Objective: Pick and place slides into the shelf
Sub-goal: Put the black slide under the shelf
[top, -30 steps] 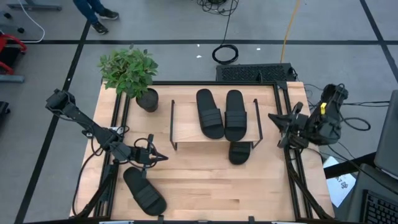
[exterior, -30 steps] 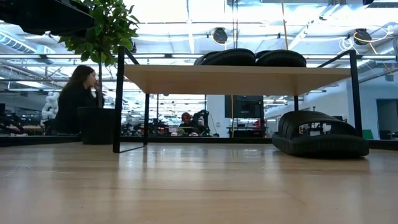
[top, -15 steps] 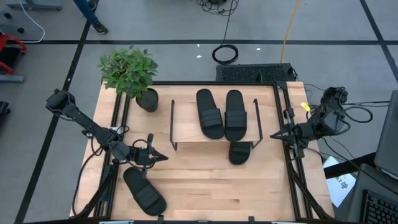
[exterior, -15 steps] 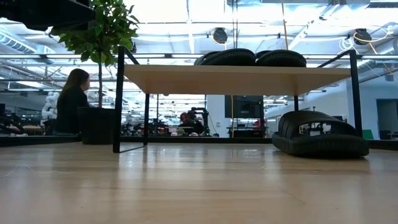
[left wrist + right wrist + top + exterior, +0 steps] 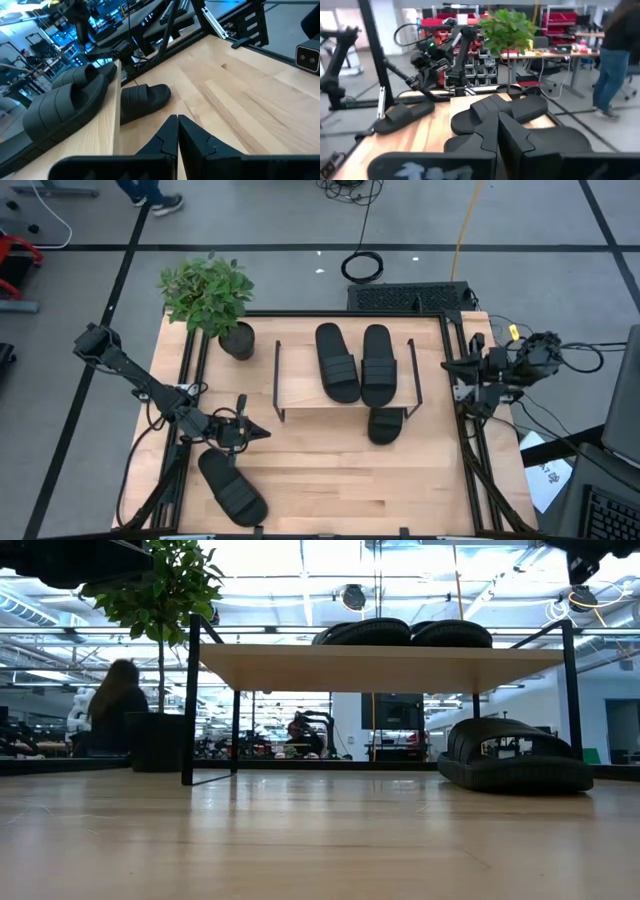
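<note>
Two slides (image 5: 360,363) sit side by side on the shelf (image 5: 300,385); a third (image 5: 385,424) lies on the desk (image 5: 330,480) by the shelf's lower right corner, and the fourth (image 5: 232,487) is at lower left. You are between picks. Left tool (image 5: 262,432), clenched and empty, hovers just above that fourth slide. Right tool (image 5: 450,366), clenched, is moving and turning at the right edge. The potted plant (image 5: 208,295) at upper left is no obstruction.
</note>
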You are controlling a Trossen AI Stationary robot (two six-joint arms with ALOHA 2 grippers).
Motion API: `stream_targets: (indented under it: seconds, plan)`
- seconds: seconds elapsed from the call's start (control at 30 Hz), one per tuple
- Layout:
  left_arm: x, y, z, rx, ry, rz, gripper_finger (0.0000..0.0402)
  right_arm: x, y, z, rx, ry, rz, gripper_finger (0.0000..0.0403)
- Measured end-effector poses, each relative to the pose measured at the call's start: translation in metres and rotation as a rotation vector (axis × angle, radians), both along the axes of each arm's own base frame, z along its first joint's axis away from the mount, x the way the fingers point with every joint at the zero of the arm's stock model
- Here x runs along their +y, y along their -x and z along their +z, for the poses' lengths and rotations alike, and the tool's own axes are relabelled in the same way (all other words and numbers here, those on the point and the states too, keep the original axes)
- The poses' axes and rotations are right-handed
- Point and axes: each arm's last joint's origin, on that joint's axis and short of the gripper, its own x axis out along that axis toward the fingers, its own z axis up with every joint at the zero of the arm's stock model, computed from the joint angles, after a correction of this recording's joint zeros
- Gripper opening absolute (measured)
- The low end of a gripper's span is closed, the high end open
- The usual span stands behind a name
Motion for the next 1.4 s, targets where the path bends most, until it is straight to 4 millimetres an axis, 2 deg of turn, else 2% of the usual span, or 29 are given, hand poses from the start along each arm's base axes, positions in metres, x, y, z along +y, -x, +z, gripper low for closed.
stream_targets:
  seconds: [0.17,0.3,0.33,0.5,0.73,0.9,1.1,1.4]
  plan:
    - [0.000,0.000,0.002,-0.026,-0.021,-0.007,0.0017,0.002,-0.003,-0.015,0.011,-0.058,-0.038,0.0000]
    - [0.001,-0.001,0.008,-0.083,-0.017,0.044,0.0017,-0.001,-0.005,-0.033,0.037,-0.100,-0.297,0.0000]
    - [0.001,-0.002,0.009,-0.093,-0.014,0.065,0.0017,-0.002,-0.005,-0.036,0.043,-0.116,-0.315,0.0000]
    - [0.005,-0.002,0.011,-0.120,-0.003,0.220,0.0017,0.000,-0.007,-0.048,0.069,-0.173,-0.328,0.0000]
    - [0.016,0.001,0.013,-0.167,0.037,0.614,0.0017,0.008,-0.015,-0.061,0.094,-0.303,-0.299,0.0000]
    - [0.017,0.002,0.008,-0.142,0.062,0.634,0.0017,0.016,-0.024,-0.075,0.146,-0.368,-0.290,0.0000]
    - [0.025,0.000,0.000,-0.109,0.090,0.699,0.0017,0.023,-0.032,-0.087,0.192,-0.356,-0.321,0.0000]
    - [0.046,-0.007,-0.011,-0.051,0.195,0.786,0.0017,0.028,-0.038,-0.091,0.209,-0.333,-0.336,0.0000]
